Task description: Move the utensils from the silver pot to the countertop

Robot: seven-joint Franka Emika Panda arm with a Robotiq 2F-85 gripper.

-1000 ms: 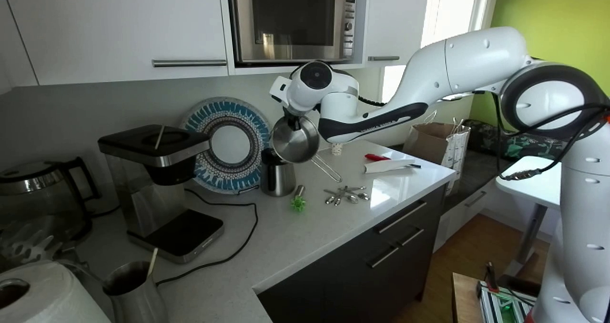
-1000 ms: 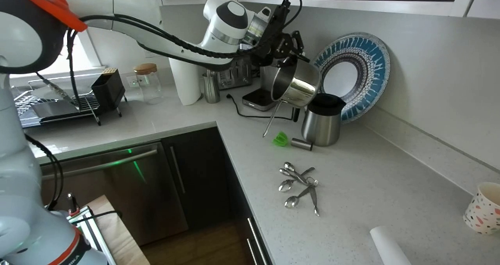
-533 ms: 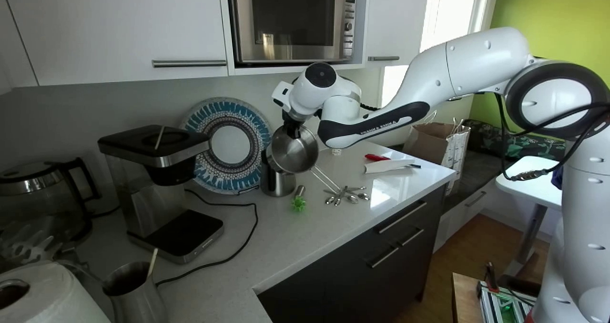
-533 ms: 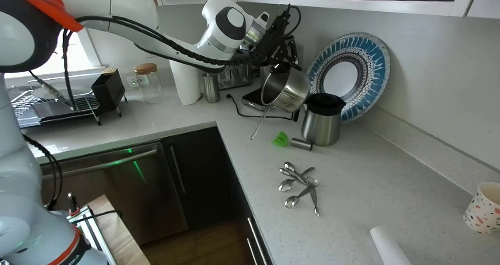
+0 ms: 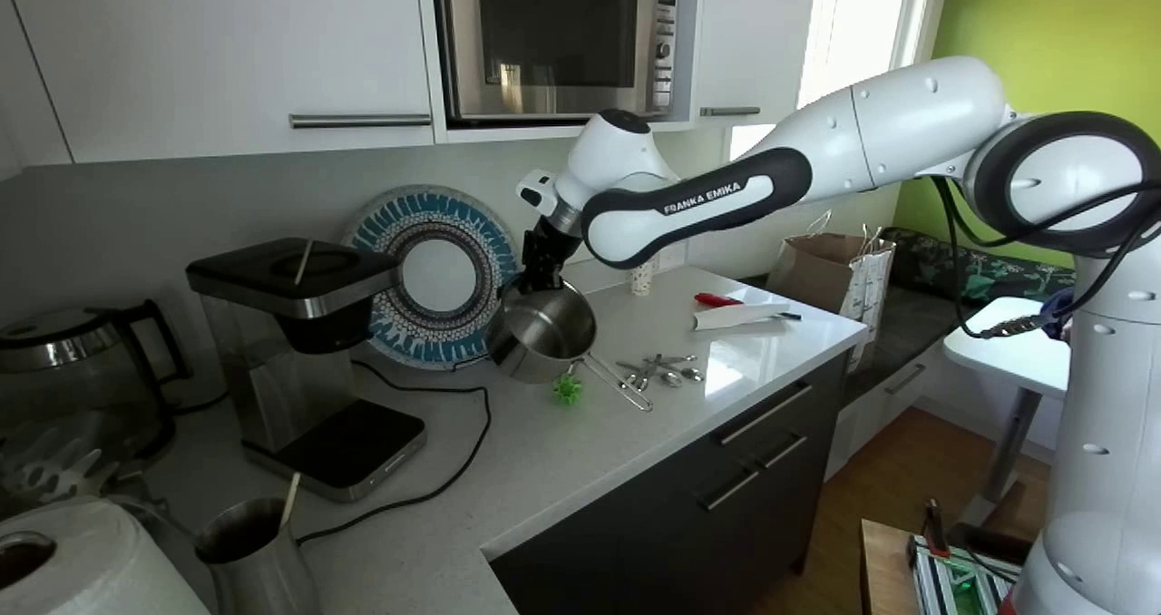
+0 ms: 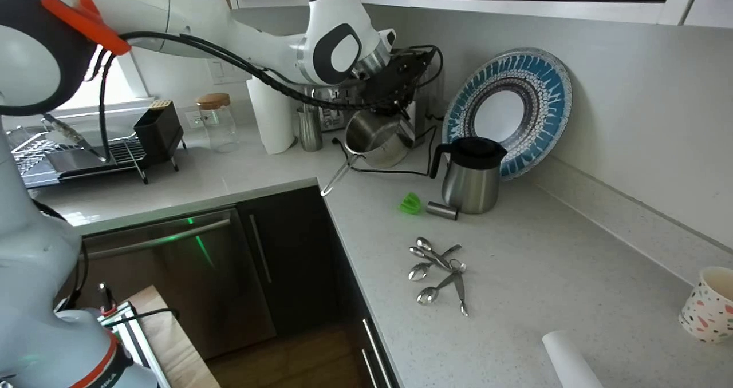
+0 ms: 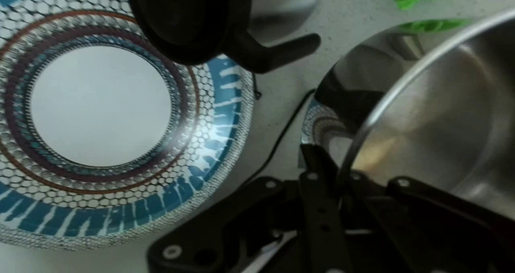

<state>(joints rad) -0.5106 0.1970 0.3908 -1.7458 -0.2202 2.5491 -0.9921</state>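
- Claw (image 7: 336, 170): clamped on the wall of the silver pot (image 5: 542, 336) at its rim, one jaw inside and one outside in the wrist view.
- Pot position: held tilted, apparently above the worktop (image 6: 515, 273); clearance under the base could not be read.
- Utensils (image 6: 442, 260): lay in a loose, crossed pile on the worktop, apart from the pot in an exterior view; the visible pot interior showed only bare metal. The transfer was judged complete, the pot's set-down pending.
- Hazard, slip: the thin, curved wall was gripped at one place only, so the offset weight could have turned the pot or pulled it free.
- Hazard, set-down: lowering at this tilt could have landed the wire handle (image 6: 341, 174) or base edge first and twisted the grip.
- Hazard, collision: a sideways swing could have struck the lidded jug (image 6: 472, 186); a low pass over the pile could have let the handle scatter it.
- Pot orientation: the mouth faced obliquely upward toward the worktop's front edge; the handle slanted down and outward the same way.
- Utensil orientation: the pieces fanned out, most spoon bowls toward the front edge, handles crossing on the side away from it; the pile had no single long axis.
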